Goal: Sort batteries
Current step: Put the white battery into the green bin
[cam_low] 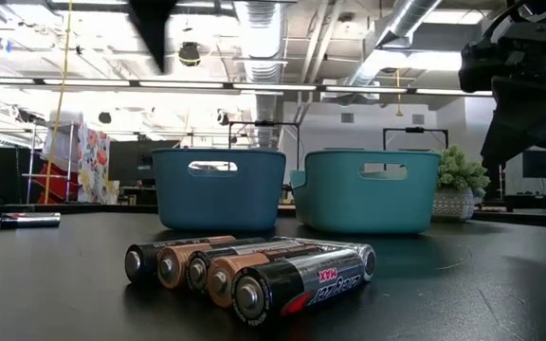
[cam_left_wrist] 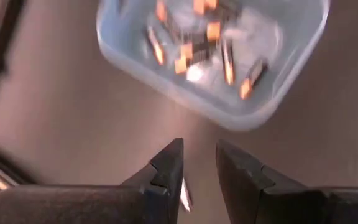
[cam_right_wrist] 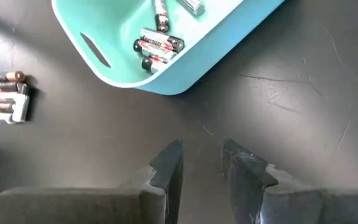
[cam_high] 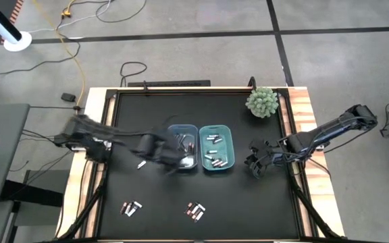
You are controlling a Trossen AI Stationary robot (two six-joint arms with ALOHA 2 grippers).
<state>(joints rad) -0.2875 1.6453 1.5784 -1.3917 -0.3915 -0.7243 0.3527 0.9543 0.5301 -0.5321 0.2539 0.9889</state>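
Several batteries lie in the blue bin (cam_high: pixel 182 146) and in the teal bin (cam_high: pixel 217 148). Two groups of batteries lie near the table's front edge (cam_high: pixel 132 207) (cam_high: pixel 194 210); one group shows close up in the low view (cam_low: pixel 254 273). A single battery (cam_high: pixel 141 164) lies on the table left of the blue bin. My left gripper (cam_high: pixel 159 154) is open and empty above the table by the blue bin's near left corner (cam_left_wrist: pixel 199 163). A pale battery (cam_left_wrist: pixel 184 195) shows on the table below its fingers. My right gripper (cam_high: pixel 256 163) is open and empty, to the right of the teal bin (cam_right_wrist: pixel 202 163).
A potted green plant (cam_high: pixel 262 101) stands at the far right of the black table. The single battery (cam_low: pixel 28 220) lies at the left in the low view. The table's wooden rim (cam_high: pixel 306 115) borders the black surface. Bare black surface lies between the bins and the front battery groups.
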